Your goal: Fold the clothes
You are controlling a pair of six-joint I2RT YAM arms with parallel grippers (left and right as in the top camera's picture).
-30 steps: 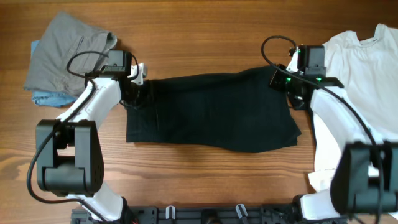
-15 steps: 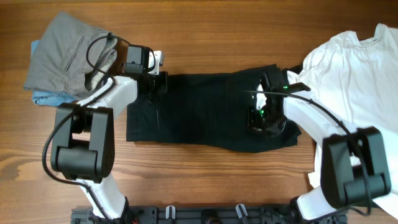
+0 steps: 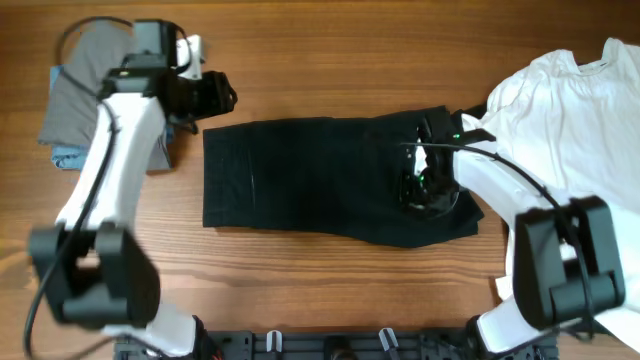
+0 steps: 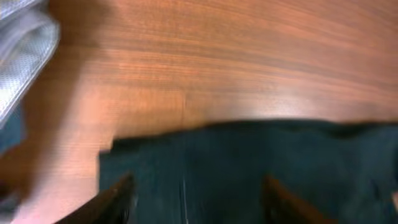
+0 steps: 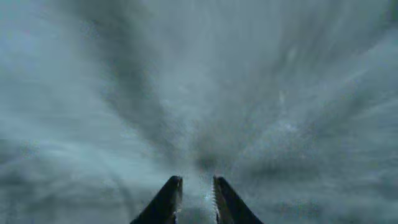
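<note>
The clothes' black garment (image 3: 320, 180) lies flat across the middle of the table. My left gripper (image 3: 215, 97) hovers just beyond its upper left corner. In the left wrist view it (image 4: 199, 202) stands open over the black garment (image 4: 261, 162) with nothing between its fingers (image 4: 121, 199). My right gripper (image 3: 425, 185) is pressed down on the garment's right part, where a fold bunches up. In the right wrist view it (image 5: 196, 199) is nearly closed, resting on the fabric (image 5: 199, 93); creases run toward its tips.
A white T-shirt (image 3: 570, 110) spreads over the right side, under my right arm. A grey piece (image 3: 85, 70) lies on a blue one (image 3: 65, 157) at the back left, beside my left arm. The grey piece's edge (image 4: 22, 56) shows top left in the left wrist view.
My left gripper let go of the garment's upper left corner, opened and rose back to the left. My right gripper came down onto the garment's right part, then stayed pressed there.
</note>
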